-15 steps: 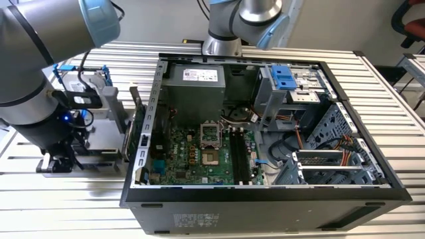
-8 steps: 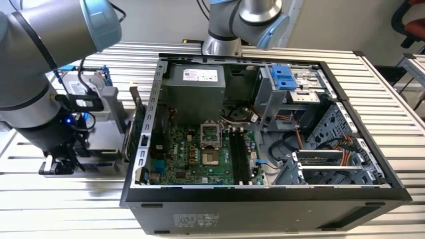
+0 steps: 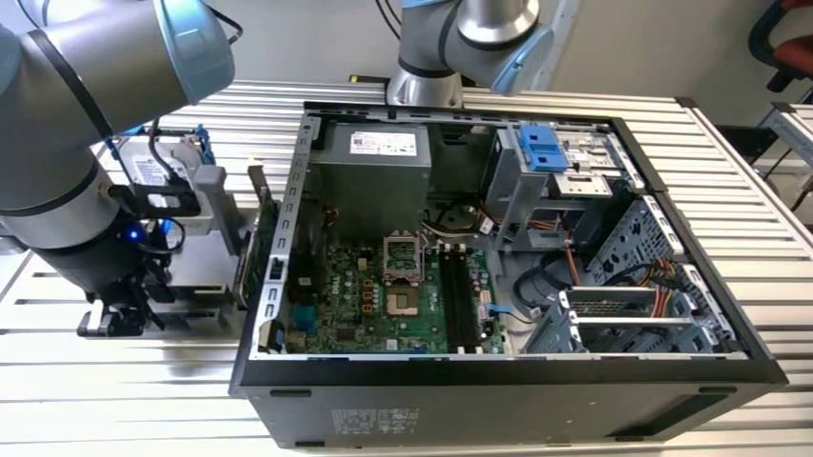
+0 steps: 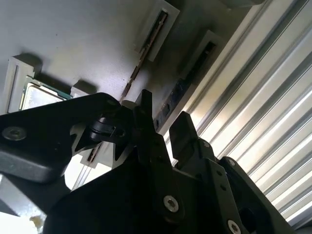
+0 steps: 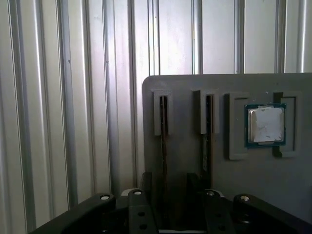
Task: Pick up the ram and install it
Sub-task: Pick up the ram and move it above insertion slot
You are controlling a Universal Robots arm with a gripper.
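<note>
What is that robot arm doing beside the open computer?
The arm is reaching down to a grey holder beside the computer. Its tool is open and straddles a ram stick standing in a slot there. The ram isn't picked up yet. A second stick and a chip sit in the same holder.

Here's the table [image 3: 128, 419], a ribbed metal top of long pale slats. The open computer case [image 3: 508, 405] sits squarely on it, toward the exterior view's right. On the exterior view's left, just beside the case, a flat grey plate [image 5: 185, 87] with narrow slots lies on the slats.
</note>
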